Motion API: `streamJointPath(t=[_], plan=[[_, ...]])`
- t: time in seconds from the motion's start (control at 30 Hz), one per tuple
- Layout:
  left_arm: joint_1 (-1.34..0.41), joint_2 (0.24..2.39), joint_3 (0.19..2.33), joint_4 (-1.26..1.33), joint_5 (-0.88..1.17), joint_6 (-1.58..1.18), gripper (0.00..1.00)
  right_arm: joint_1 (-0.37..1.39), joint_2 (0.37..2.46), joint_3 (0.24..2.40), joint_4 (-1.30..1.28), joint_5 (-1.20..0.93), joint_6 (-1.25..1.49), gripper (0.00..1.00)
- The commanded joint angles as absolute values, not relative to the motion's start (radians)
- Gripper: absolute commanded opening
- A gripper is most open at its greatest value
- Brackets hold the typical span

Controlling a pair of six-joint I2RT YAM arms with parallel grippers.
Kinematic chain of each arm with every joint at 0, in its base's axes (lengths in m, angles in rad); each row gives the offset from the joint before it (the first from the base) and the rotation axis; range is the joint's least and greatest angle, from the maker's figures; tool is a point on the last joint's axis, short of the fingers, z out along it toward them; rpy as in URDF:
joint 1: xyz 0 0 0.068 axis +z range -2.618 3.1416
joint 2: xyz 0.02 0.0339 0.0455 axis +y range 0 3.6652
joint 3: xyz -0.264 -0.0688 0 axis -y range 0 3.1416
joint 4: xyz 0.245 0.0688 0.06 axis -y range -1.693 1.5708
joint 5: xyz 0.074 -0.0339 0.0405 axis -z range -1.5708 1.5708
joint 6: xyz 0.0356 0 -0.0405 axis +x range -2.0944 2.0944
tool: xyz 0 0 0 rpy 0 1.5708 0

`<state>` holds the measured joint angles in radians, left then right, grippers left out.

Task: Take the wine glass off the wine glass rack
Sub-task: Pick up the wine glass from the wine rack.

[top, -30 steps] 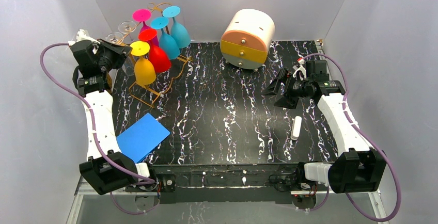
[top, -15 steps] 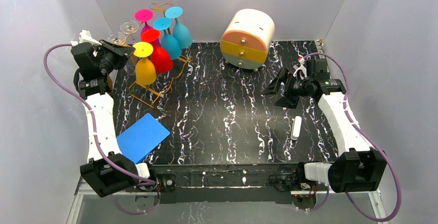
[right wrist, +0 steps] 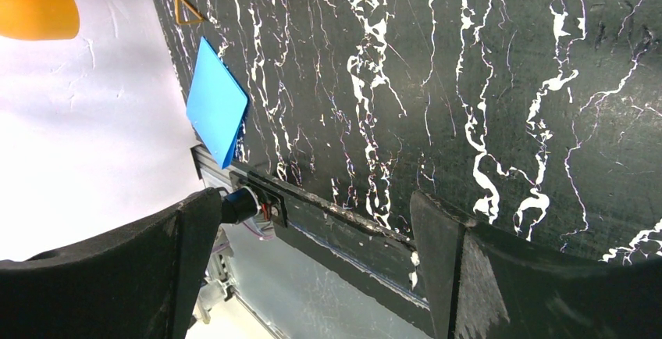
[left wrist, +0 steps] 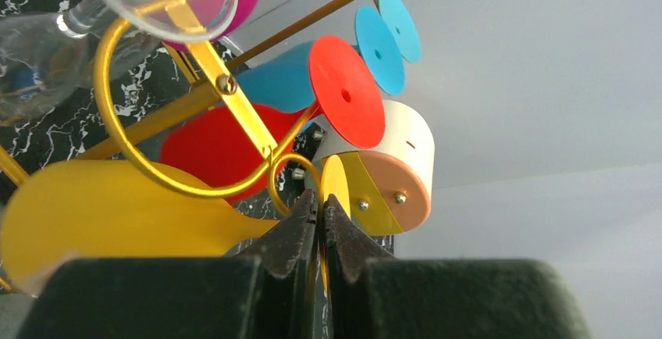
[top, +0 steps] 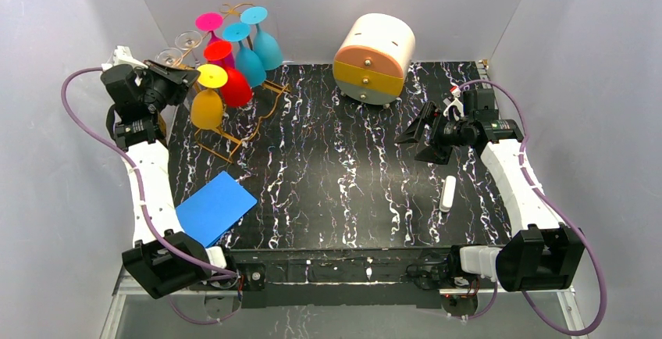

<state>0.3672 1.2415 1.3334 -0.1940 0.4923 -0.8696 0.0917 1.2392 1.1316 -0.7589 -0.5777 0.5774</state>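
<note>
At the wine glass rack (left wrist: 228,87), the left gripper (left wrist: 320,212) is pinched tight on the base of the yellow wine glass (left wrist: 117,214); the right gripper (right wrist: 312,210) gapes wide, empty

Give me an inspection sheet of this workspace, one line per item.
Surface: black marbled table, no spill seen.
Job's things: wine glass rack at far left; yellow wine glass tilted, base in the left gripper; red glass, blue glasses, pink glass, clear glasses hanging.
Clutter: round drawer box, blue card, small white object.
Grippers: left gripper shut on the yellow wine glass; right gripper open, empty.
Cables: purple cables looped along both arms.
Surroundings: plain grey walls, nothing else seen.
</note>
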Motion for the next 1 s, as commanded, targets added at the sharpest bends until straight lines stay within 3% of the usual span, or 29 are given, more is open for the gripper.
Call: streamJointPath(t=[0.0, 0.5, 0.77, 0.97], plan=[[0.393, 1.256, 1.374, -0.161, 0.558, -0.912, 0.00, 0.088, 1.234, 1.173, -0.756, -0.576, 0.592, 0.99], [0.399, 1.250, 1.325, -0.028, 0.749, -0.906, 0.00, 0.088, 1.235, 1.171, -0.741, -0.601, 0.601, 0.99], [0.399, 1.235, 1.351, -0.174, 0.858, -0.728, 0.00, 0.088, 1.243, 1.186, -0.725, -0.623, 0.615, 0.99], [0.397, 1.199, 1.280, -0.118, 0.965, -0.706, 0.00, 0.088, 1.223, 1.170, -0.671, -0.669, 0.652, 0.99]])
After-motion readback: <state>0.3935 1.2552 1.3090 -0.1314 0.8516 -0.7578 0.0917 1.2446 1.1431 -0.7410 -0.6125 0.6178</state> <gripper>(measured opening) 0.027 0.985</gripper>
